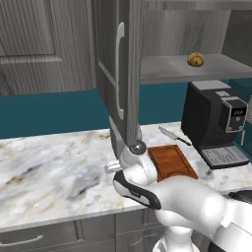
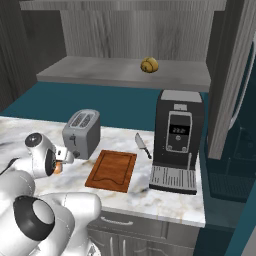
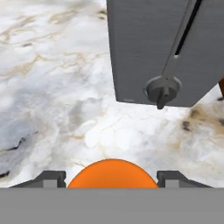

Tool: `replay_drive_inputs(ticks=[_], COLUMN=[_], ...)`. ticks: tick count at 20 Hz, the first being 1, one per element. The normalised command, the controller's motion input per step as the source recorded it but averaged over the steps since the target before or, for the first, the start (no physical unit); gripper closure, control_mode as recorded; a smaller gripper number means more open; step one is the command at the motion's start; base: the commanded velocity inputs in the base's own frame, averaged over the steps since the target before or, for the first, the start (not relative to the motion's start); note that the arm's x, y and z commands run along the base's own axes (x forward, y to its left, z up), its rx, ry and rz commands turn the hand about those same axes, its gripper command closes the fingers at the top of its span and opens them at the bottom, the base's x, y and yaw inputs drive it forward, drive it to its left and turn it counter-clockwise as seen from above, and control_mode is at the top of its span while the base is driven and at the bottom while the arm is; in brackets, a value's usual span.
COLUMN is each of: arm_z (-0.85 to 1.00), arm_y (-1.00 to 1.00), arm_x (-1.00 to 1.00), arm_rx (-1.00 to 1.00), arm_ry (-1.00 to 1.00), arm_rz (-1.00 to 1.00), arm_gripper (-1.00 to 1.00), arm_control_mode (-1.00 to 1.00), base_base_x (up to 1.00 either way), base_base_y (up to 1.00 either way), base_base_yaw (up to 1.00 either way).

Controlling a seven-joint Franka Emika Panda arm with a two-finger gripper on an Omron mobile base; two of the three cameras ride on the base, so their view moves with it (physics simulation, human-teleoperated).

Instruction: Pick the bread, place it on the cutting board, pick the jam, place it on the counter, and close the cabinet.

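Observation:
The jam (image 3: pixel 112 174), a small orange jar, sits between my gripper's (image 3: pixel 112 178) two dark fingertips (image 3: pixel 50 177), which are shut on it. A sliver of the jam (image 2: pixel 58 168) shows under my hand, low over the marbled counter (image 2: pixel 165 195), left of the toaster. I cannot tell whether the jar touches the stone. The bread (image 1: pixel 196 59) (image 2: pixel 149 65), a golden-brown bun, lies on the shelf inside the cabinet, whose dark grey door (image 1: pixel 118 69) stands open. The reddish-brown cutting board (image 1: pixel 171 161) (image 2: pixel 112 170) lies bare on the counter (image 1: pixel 49 167).
A grey toaster (image 2: pixel 81 132) (image 3: pixel 162 48) stands just ahead of my hand. A black coffee machine (image 1: pixel 211 123) (image 2: pixel 177 135) stands right of the board, with a knife (image 1: pixel 173 135) (image 2: pixel 142 145) between them. The cabinet's right door (image 2: pixel 230 75) also hangs open.

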Motion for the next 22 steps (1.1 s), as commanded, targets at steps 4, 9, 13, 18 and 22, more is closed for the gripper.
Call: replay_drive_inputs(ticks=[4,9,13,18,22], arm_z=[-0.24,-0.22,-0.18,-0.16,-0.17], arm_y=[0.0,0.0,0.0,0.0,0.0], arm_x=[0.01,0.0,0.03,0.07,0.12], arm_rx=[0.0,0.0,0.0,0.0,0.0], arm_ry=[0.0,-0.01,-0.05,-0.08,-0.08], arm_rz=[0.0,0.0,0.0,0.0,0.0], arm_gripper=[1.0,1.0,1.0,1.0,1.0], arm_control_mode=[-1.0,-1.0,-1.0,-1.0,-1.0], base_base_x=[0.0,0.0,0.0,0.0,0.0], base_base_y=[0.0,0.0,0.0,0.0,0.0], base_base_yaw=[0.0,0.0,0.0,0.0,0.0])
